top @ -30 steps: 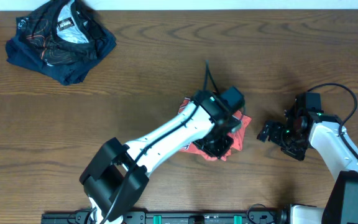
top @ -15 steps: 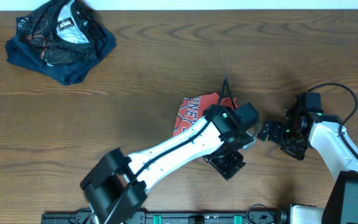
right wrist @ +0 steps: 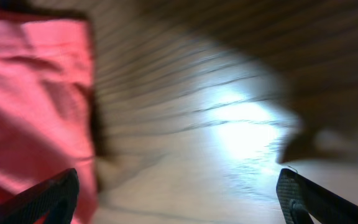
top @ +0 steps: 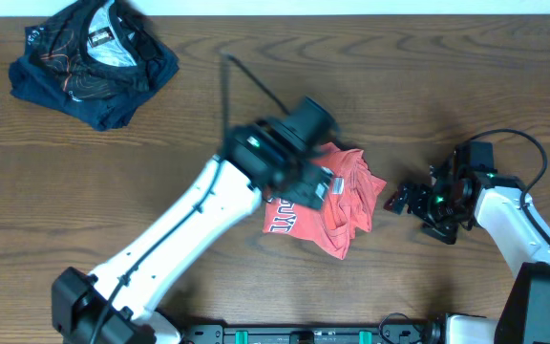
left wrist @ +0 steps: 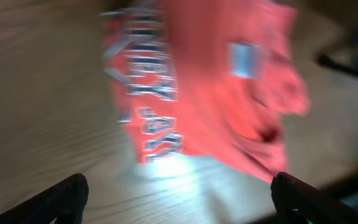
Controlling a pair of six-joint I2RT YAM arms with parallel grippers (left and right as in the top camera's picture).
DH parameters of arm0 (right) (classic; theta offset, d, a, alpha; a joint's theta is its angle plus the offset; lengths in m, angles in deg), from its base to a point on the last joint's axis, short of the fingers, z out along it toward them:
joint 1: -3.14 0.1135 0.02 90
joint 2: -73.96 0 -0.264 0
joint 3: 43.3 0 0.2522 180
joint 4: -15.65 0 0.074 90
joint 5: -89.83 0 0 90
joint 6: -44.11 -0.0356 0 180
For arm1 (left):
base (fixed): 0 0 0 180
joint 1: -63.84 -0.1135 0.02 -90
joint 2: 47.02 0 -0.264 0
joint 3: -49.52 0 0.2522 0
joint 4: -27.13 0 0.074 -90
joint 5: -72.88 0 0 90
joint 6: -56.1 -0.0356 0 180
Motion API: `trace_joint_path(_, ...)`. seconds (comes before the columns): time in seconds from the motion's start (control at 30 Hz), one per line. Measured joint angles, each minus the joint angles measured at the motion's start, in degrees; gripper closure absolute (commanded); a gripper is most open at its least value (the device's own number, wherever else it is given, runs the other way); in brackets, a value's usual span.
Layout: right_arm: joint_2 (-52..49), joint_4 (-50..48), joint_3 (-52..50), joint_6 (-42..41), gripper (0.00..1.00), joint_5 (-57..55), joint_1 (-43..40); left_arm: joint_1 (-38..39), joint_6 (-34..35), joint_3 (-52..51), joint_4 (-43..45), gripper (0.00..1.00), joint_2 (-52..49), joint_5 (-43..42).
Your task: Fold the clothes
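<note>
A crumpled red shirt [top: 337,205] with grey lettering lies in the middle of the table; it also fills the upper middle of the left wrist view [left wrist: 216,81]. My left gripper [top: 308,182] hovers over the shirt's upper left part, blurred by motion. In the left wrist view that gripper [left wrist: 179,199] stands open, with only wood between its fingertips [left wrist: 61,196]. My right gripper [top: 401,201] sits just right of the shirt, apart from it. It is open in the right wrist view [right wrist: 179,199], where the red shirt [right wrist: 30,93] shows at the left.
A bunched dark blue garment [top: 89,57] with a white and orange pattern lies at the far left corner. The table's far edge [top: 351,11] runs along the top. The right arm's cable [top: 523,139] loops at the right.
My left gripper has opened and let go of the red shirt, then swung up and to the left. The shirt now lies mostly uncovered. The right arm has barely moved.
</note>
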Motion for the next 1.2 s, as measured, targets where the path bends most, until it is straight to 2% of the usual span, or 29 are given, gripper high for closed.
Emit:
trace_joint_path(0.23,0.0,-0.7,0.0,1.4,0.03,8.6,0.0,-6.9,2.5,-0.4,-1.6,0.05,-0.1,0.8)
trace_joint_path(0.5,0.0,-3.0,0.0,1.7,0.04,13.1,1.8,-7.2,2.7,-1.4,-2.3,0.05,-0.2,1.0)
trace_joint_path(0.73,0.0,-7.0,0.0,-1.1,0.04,13.5,7.8,-7.2,2.7,-1.5,-2.3,0.05,-0.2,1.0)
trace_joint_path(0.87,0.0,-8.5,0.0,-3.0,0.14,13.1,10.4,-7.2,2.7,-1.5,-2.8,0.05,-0.1,1.0)
trace_joint_path(1.07,0.0,-9.4,0.0,-5.1,0.2,12.3,12.7,-7.2,2.7,-1.5,-3.0,0.05,-0.2,1.0)
trace_joint_path(1.2,0.0,-10.3,0.0,-5.7,0.35,11.8,14.3,-7.2,2.7,-1.5,-3.0,0.05,-0.2,1.0)
